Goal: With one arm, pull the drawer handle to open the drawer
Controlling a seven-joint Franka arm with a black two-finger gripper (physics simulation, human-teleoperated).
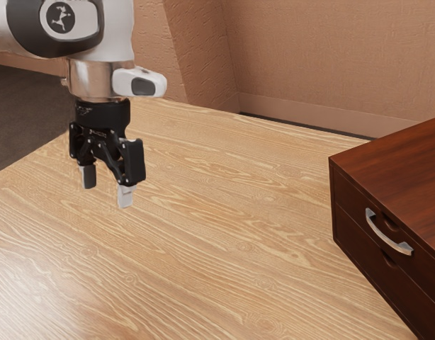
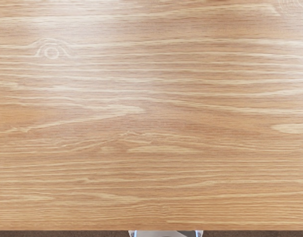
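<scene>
Dark reddish-brown wood makes the cabinet (image 1: pixel 405 159), which stands on the counter (image 1: pixel 224 212) at about 4 o'clock in the exterior view and is cut by the picture's edge. Its front face looks toward 8 o'clock. The drawer (image 1: pixel 351 193) lies flush with this front, so it is closed. On it sits the handle (image 1: pixel 387 234), a slim silver bar with a light bow. The long axis of the handle runs level along the drawer front; in the picture it goes from 10 o'clock to 4 o'clock. The bow stands out from the wood toward 8 o'clock, and both ends of the bar bend back into the front.

From 11 o'clock comes the white arm (image 1: pixel 61 28), and its black gripper (image 1: pixel 106 190) hangs above the counter and points straight down. The two fingers are spread apart with nothing between them, so the gripper is released. The pale fingertips do not touch the wood. From the gripper, the handle lies toward 4 o'clock, well apart, with bare light wood between them.

Under the hand, the wrist view gives the pale counter with long grain lines. Behind the counter stand tan, rough walls (image 1: pixel 331 49).
</scene>
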